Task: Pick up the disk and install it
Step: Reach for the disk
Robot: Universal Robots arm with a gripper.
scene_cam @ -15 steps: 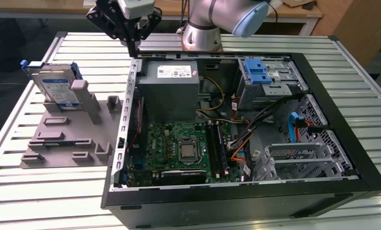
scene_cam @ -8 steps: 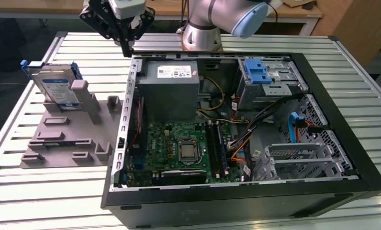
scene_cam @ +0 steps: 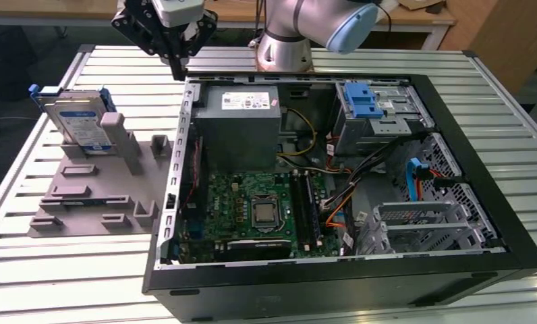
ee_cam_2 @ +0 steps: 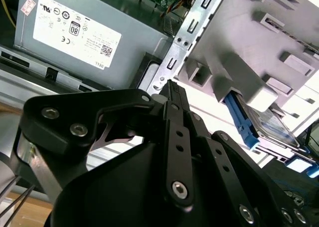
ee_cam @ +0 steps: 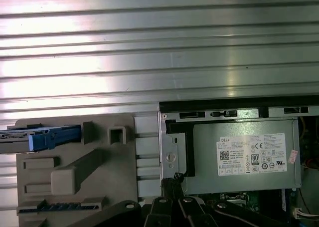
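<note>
- The gripper (scene_cam: 177, 67) has its fingers pressed together with nothing between them. In both wrist views the black tips meet at one point (ee_cam_2: 169, 87) (ee_cam: 172, 182).
- It hangs over the rear corner of the open computer case (scene_cam: 185, 145), just beside the power supply (scene_cam: 241, 128).
- The disk (scene_cam: 77, 121) is outside the case. It is well apart from the gripper, off toward the exterior view's left and lower down.
- It stands on edge in a slot of the grey fixture (scene_cam: 88, 202), which rests on the slatted table (scene_cam: 52, 263).
- In the first wrist view the disk (ee_cam: 45, 137) shows as a thin blue-framed strip, its long line roughly square to the case's side wall.
- Judgement: the shut fingers must spread across that thin edge before a grasp is possible.
- In the second wrist view the silver face of the disk (ee_cam_2: 271, 124) lies beyond the fingertips, past the fixture's raised blocks.
</note>
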